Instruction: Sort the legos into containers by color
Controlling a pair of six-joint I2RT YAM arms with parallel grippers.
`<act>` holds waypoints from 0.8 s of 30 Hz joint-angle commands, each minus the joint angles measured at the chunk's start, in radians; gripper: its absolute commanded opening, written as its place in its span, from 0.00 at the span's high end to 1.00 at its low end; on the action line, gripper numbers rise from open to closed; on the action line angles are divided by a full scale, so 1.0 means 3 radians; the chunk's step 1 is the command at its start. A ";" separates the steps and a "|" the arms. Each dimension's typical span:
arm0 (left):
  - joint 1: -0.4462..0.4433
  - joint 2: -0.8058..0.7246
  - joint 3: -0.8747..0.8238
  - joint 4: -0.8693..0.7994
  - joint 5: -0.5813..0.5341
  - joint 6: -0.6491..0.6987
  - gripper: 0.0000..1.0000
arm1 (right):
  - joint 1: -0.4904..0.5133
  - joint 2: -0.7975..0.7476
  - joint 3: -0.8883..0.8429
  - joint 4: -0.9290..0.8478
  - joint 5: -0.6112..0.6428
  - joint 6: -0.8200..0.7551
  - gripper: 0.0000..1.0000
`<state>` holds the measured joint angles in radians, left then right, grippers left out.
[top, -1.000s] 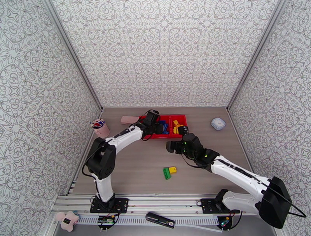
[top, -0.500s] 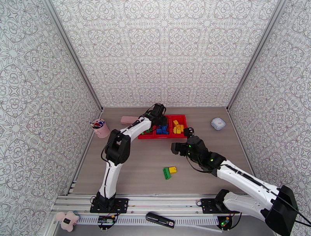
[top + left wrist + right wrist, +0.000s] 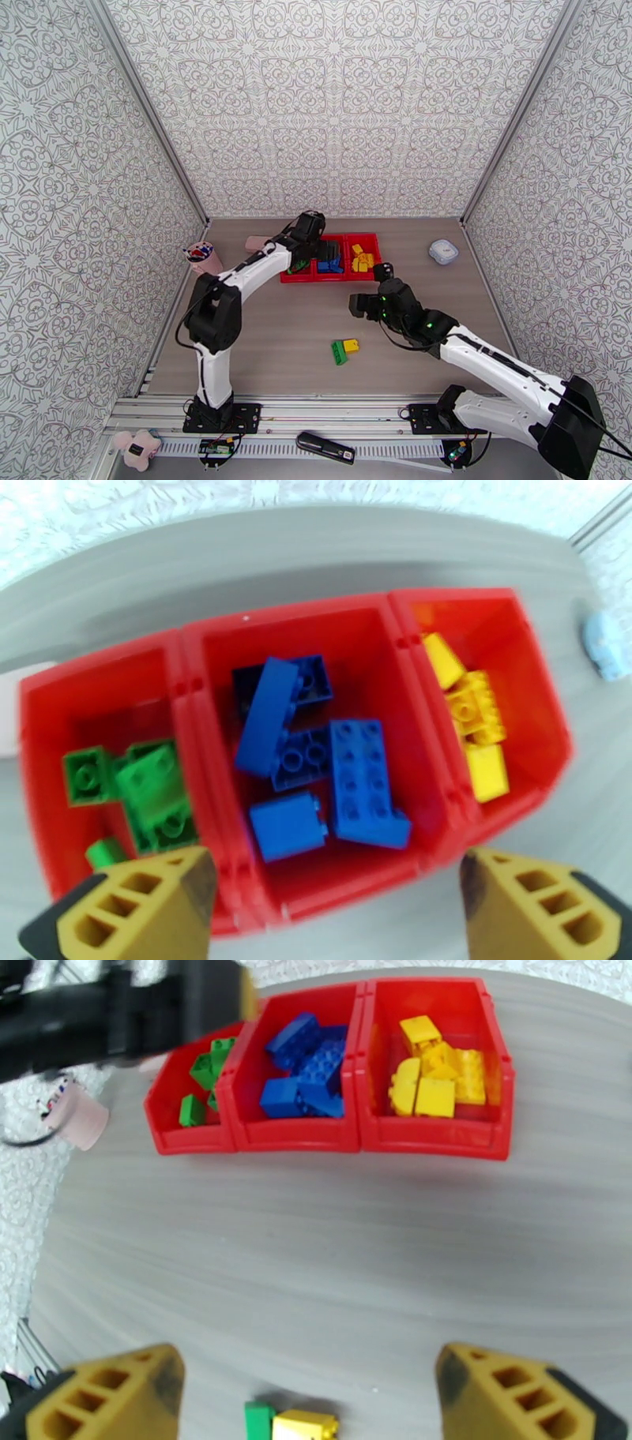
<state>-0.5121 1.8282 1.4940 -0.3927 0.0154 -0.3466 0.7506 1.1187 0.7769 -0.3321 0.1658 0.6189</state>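
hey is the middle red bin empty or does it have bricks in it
Not empty. In the left wrist view, the middle bin holds several blue bricks, lying jumbled on its floor.

The grey wood-grain counter (image 3: 268, 339) bears three joined red plastic bins (image 3: 347, 277) far centre, a pink cup (image 3: 205, 262) left, a white round box (image 3: 443, 252) right, and a green studded brick (image 3: 338, 352) touching a yellow studded brick (image 3: 351, 345) nearer.

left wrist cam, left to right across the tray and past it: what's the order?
Green legos → blue legos → yellow legos, one colour per compartment of the red containers → small pale box on the table.
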 commanded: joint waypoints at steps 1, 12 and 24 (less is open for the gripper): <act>-0.0012 -0.0502 -0.0574 0.0471 0.0088 0.0194 0.08 | -0.0012 0.0083 -0.0049 -0.0050 -0.0117 0.0120 0.13; -0.0372 -0.2166 -0.2262 0.0941 0.0275 0.0991 0.00 | 0.0070 0.0340 -0.0021 -0.0313 -0.0281 0.0151 0.12; -0.0898 -0.3447 -0.3693 0.1485 0.0435 0.1757 0.00 | 0.0416 0.0773 0.0044 -0.0549 -0.0367 0.0283 0.11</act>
<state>-0.7635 0.8398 0.4297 -0.0280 0.1036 0.0853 0.8566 1.3205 0.7731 -0.4625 0.0727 0.6750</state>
